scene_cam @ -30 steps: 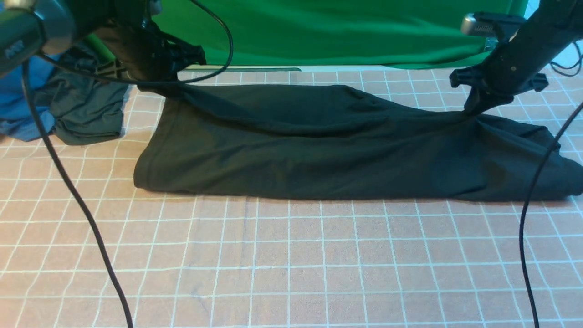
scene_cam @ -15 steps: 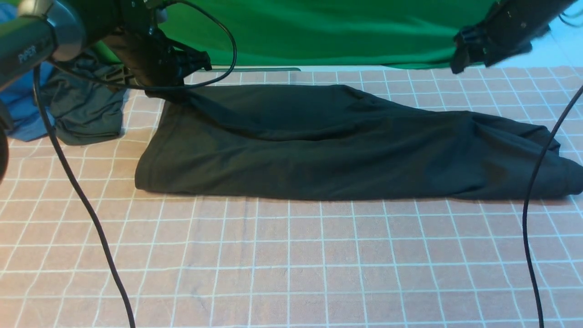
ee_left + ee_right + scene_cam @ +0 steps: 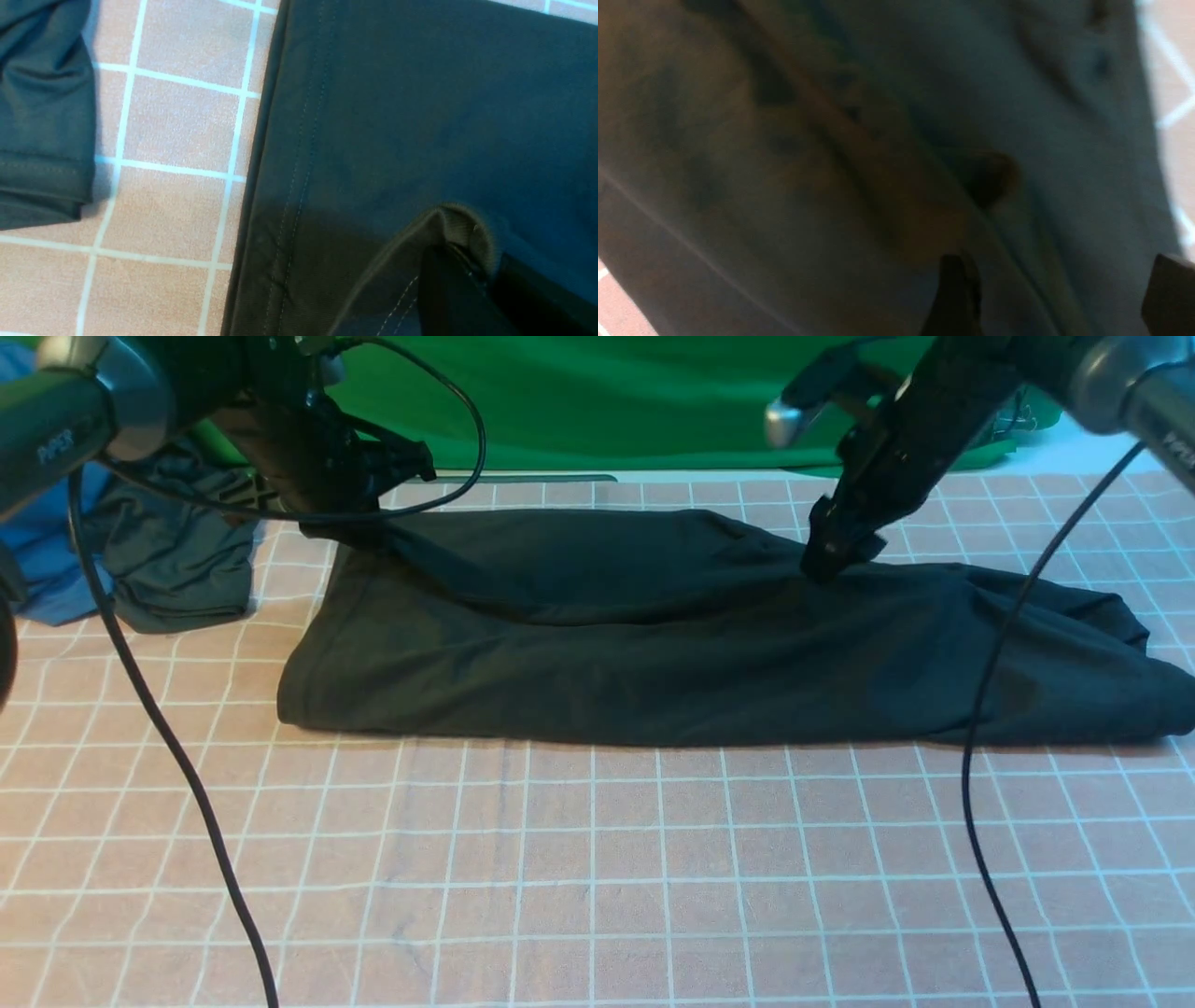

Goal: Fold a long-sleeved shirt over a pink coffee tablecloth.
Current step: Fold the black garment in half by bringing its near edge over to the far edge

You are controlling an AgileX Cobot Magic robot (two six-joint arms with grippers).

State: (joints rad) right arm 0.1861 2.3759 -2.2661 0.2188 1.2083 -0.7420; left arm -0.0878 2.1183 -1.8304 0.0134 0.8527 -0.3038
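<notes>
The left gripper [image 3: 341, 523] is closed on the shirt [image 3: 653, 644] at its far left corner. The front view hides the grip behind the arm. The left wrist view shows it plainly: the dark fingers [image 3: 444, 289] are together on a raised fold with a ribbed edge, pinched up above the flat cloth beneath. That view also shows the shirt's stitched hem running beside bare tablecloth [image 3: 597, 859]. The grey-green garment [image 3: 177, 569] lies across a strip of squares from the hem, not touching the shirt.

The right gripper [image 3: 834, 553] is above the shirt's far edge, right of the middle, still coming to the fabric. From the front, its spread cannot be told. The right wrist view is blurred, but it shows the two fingers [image 3: 955, 298] well apart, with dark cloth between and under them and nothing clamped.

The shirt lies folded into a long band across the tablecloth. It runs from left of centre to the right edge of the front view, where its end is bunched in loose folds. The grey-green garment lies crumpled at the far left on the tablecloth, against a blue garment [image 3: 42, 569]. A green cloth [image 3: 653, 401] hangs behind the tablecloth's far edge.
</notes>
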